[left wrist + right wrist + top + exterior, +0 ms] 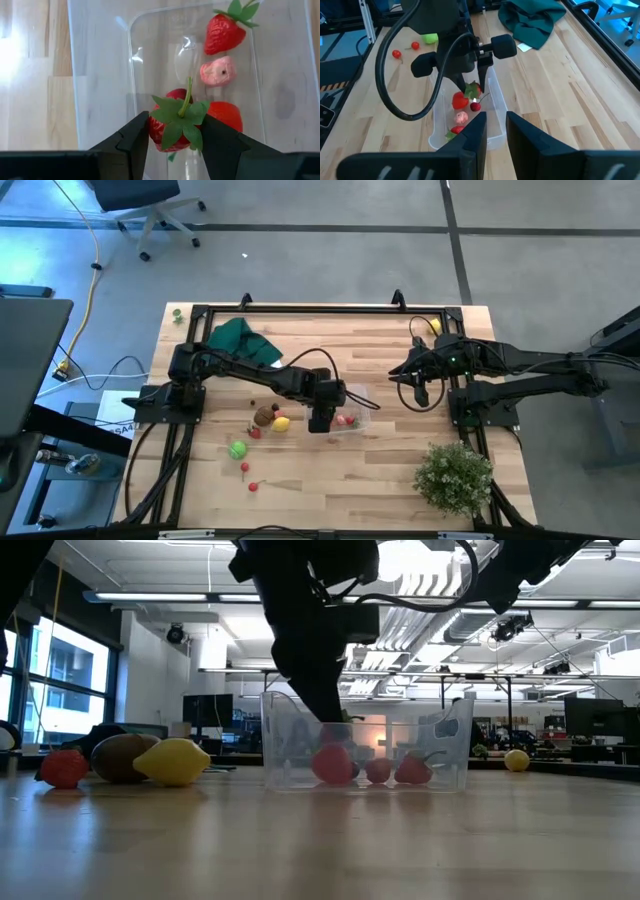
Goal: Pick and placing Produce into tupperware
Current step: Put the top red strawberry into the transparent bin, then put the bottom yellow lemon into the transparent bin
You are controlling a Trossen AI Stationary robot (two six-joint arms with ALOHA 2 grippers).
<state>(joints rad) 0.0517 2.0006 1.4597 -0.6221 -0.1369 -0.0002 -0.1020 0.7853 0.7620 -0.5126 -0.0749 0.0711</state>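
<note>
Two left fingers [175,145] pinch a strawberry [172,131] inside tupperware [356,412] — lemon [281,423], kiwi [265,415] beside.

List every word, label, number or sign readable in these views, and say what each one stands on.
None can be read.
A white sheet with dark print lies by the table's left edge in the high view: too small to read.
A small white card beside the green cloth: no legible text.
The tupperware, the produce and the arms show no lettering.
</note>
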